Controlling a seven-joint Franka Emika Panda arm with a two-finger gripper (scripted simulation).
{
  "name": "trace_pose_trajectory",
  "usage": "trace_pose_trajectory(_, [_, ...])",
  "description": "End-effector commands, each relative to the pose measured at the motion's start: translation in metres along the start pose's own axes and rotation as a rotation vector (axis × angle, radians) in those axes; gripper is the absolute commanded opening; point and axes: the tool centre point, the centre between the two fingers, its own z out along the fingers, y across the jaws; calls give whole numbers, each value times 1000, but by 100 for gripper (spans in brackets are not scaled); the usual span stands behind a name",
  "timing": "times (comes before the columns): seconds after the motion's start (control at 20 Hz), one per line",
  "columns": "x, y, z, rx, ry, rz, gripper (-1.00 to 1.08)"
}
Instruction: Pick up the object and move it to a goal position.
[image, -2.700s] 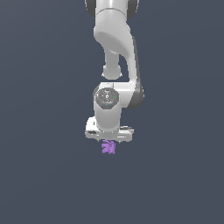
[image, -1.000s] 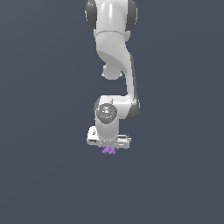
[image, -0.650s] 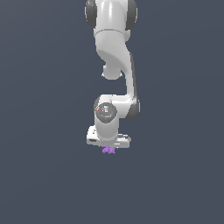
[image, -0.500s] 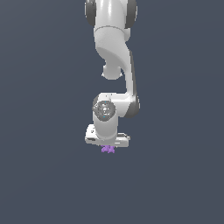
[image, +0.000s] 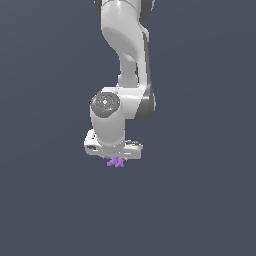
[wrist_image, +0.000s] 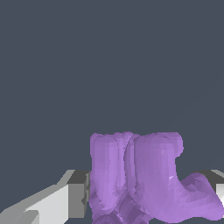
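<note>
In the exterior view, all around is plain dark grey. The white arm (image: 122, 75) hangs down, and its gripper (image: 114, 154) holds the purple object (image: 115, 161), which pokes out just below.

In the wrist view, the object (wrist_image: 144, 179) sits squeezed between the grey fingers (wrist_image: 78, 194).

Arm and tool (image: 116, 159) shifted slightly, carrying the object (image: 115, 161)

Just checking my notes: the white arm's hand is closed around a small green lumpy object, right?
Not quite: the lumpy object is purple, not green. The wrist view shows it between the fingers of the hand, and the exterior view shows purple below the white arm.
</note>
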Motion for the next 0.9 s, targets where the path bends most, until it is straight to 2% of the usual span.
trace_pose_trajectory(0.0, [-1, 11, -28, 0, 1, 0, -100])
trace_pose_trajectory(0.85, [-3, 87, -213, 0, 1, 0, -100])
